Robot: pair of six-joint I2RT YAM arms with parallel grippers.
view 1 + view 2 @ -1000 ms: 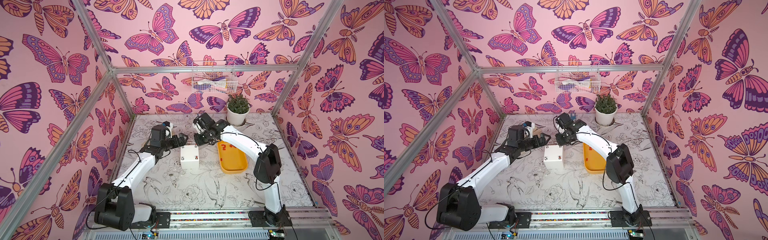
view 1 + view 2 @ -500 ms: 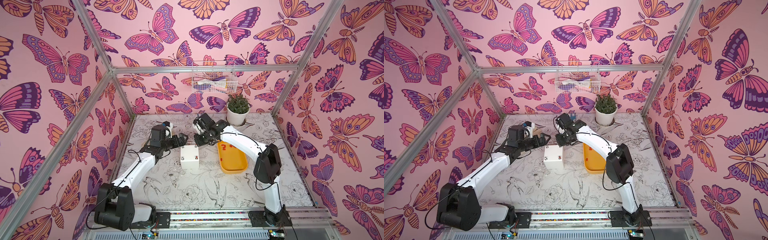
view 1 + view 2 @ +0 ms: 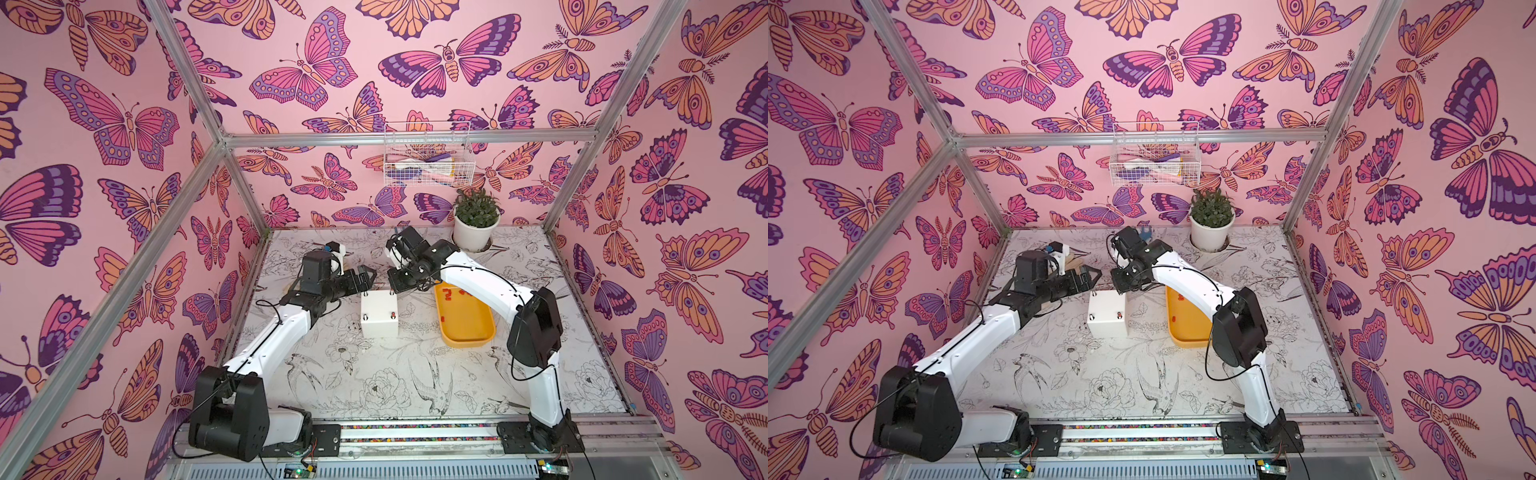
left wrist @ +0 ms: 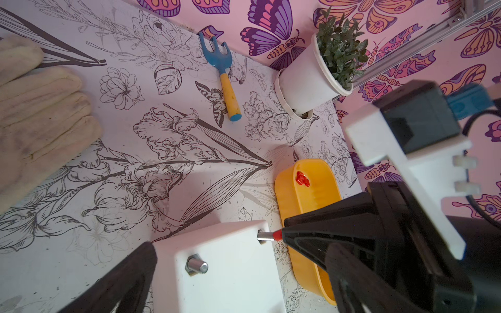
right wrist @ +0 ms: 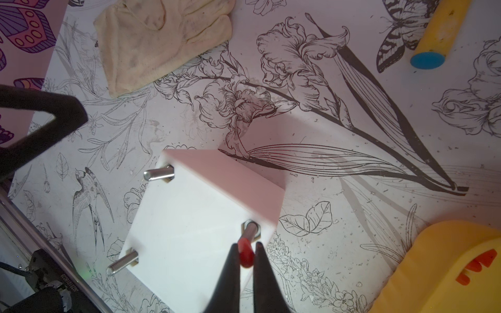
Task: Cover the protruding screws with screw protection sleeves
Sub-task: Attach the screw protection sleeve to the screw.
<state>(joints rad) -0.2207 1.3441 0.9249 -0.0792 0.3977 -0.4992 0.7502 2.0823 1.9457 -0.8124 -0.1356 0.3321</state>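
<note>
A white cube-like plastic box (image 3: 378, 318) stands beside a yellow oval plastic tray (image 3: 469, 338) at 3 o'clock, which holds spare red sleeves (image 4: 302, 178). At the box's 1 o'clock corner, the right gripper (image 5: 246, 248) is clamped on a red rubbery tube-shaped sleeve (image 5: 246, 257) that meets the tip of a silvery screw (image 5: 250, 230). At 11 o'clock the left gripper (image 3: 365, 277) hovers with its jaws wide apart.

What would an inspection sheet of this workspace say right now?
Surface: flower-print table, lightly speckled.
Job's things: white box with bare screws; one screw has a red sleeve at its tip; more sleeves in the yellow tray.
Clutter: glove, small rake, potted plant.
Grippers: left tool open beside the box; right tool shut on the sleeve.
Cables: black cable along each arm, off the box.
Surroundings: butterfly walls, metal frame, wire basket on the back wall.
</note>
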